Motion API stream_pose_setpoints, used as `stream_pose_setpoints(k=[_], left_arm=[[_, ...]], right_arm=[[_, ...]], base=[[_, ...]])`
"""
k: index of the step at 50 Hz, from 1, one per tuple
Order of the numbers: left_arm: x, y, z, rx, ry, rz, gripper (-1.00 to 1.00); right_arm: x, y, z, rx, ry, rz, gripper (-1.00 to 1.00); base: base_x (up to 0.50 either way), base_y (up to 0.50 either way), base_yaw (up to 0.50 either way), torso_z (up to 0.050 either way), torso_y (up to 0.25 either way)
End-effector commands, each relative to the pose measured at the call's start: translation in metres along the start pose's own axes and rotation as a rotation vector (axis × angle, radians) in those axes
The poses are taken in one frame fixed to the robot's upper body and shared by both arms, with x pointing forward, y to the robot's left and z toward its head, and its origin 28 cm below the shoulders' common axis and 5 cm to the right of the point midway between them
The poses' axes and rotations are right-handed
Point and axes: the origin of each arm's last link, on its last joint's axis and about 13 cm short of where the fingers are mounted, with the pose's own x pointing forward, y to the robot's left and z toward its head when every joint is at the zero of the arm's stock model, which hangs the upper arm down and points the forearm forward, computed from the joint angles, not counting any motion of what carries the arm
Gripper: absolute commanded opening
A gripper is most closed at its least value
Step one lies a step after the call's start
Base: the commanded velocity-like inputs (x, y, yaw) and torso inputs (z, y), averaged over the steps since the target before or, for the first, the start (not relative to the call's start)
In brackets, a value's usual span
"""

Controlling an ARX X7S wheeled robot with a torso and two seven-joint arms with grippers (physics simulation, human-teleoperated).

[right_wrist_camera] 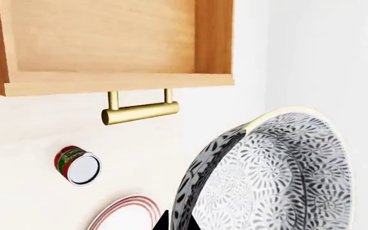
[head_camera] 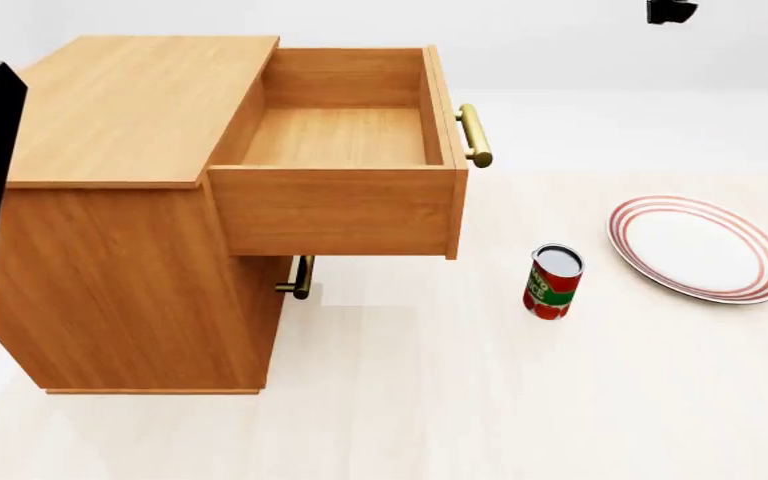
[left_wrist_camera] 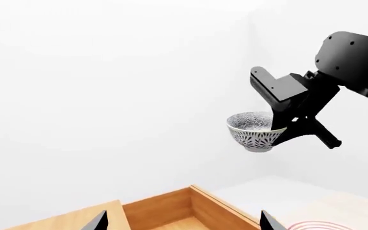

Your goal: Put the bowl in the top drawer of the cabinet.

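the right gripper [left_wrist_camera: 285, 125] is clamped on the rim of one bowl [left_wrist_camera: 256, 132], held high. the left gripper's [left_wrist_camera: 180, 221] fingers stand apart. one top drawer [head_camera: 337, 140] pulled out, one can [head_camera: 552, 281], one plate [head_camera: 699, 247].

Matt light wood cabinet [head_camera: 131, 250], shiny brass handle [right_wrist_camera: 140, 111], glossy speckled ceramic bowl [left_wrist_camera: 256, 132].

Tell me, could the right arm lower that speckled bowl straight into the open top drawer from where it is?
No, it has to move left over the drawer first. The right pincer holds the bowl up in the air, and the top drawer is pulled out and empty, with nothing over its opening. The can and plate sit off to the side.
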Motion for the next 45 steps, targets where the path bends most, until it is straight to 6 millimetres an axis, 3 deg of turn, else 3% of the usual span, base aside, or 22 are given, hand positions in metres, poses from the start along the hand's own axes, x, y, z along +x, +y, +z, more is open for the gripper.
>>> stream_pose_setpoints(k=[1, 22, 45], left_arm=[[0.001, 0.001, 0.0, -0.001, -0.005, -0.002, 1.0], [-0.007, 0.001, 0.003, -0.024, -0.015, 0.009, 1.0], [-0.022, -0.002, 0.009, 0.003, -0.077, 0.008, 1.0]], right_arm=[[0.028, -0.004, 0.054, -0.149, -0.107, 0.017, -1.0], [0.034, 0.006, 0.103, -0.33, -0.265, 0.003, -1.0], [0.047, 0.011, 0.108, -0.333, -0.294, 0.016, -1.0]], base=[[0.0, 0.0, 0.0, 0.0, 0.0], [0.0, 0.0, 0.0, 0.0, 0.0], [0.0, 0.0, 0.0, 0.0, 0.0]])
